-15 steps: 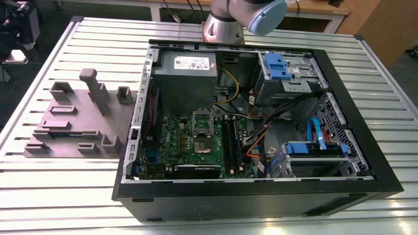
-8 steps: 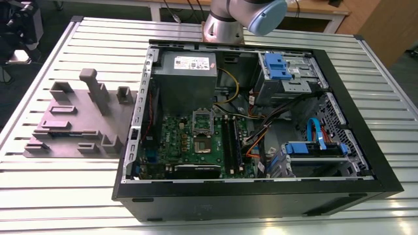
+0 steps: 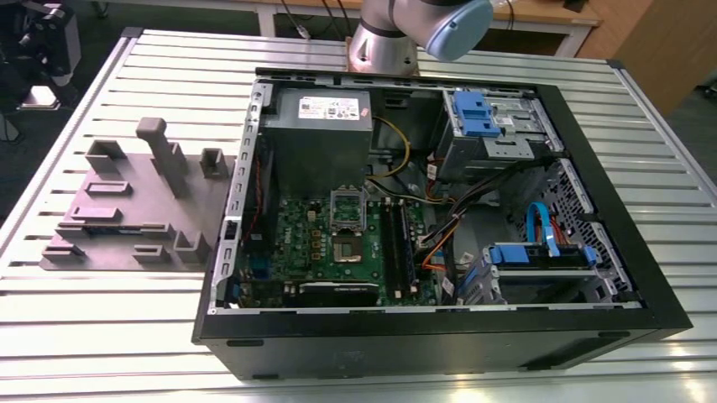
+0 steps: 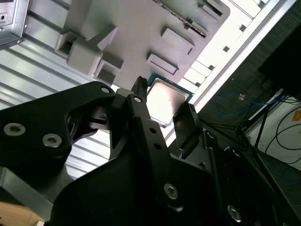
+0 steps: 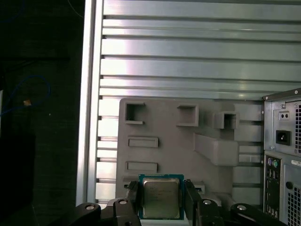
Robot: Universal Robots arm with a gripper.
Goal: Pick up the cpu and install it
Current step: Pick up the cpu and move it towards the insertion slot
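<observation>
On the exterior view's left, a grey moulded tray (image 3: 117, 197) lay on the slatted table (image 3: 101, 336), just beside the open computer case (image 3: 627, 277). The case's green board (image 3: 297, 243) showed a bare socket (image 3: 345, 249) near its middle. In both wrist views the gripper (image 5: 161, 185) (image 4: 164, 96) was narrowed onto the cpu (image 5: 161, 202) (image 4: 165, 106). A finger (image 5: 133, 190) pressed against each of two opposite edges, and the cpu hung flat above the tray, apparently clear of it. The pick-up looked done; carrying it to the case seemed the step in hand. That called, I judged, for keeping it level, clearing the case wall and squaring it to the socket.
</observation>
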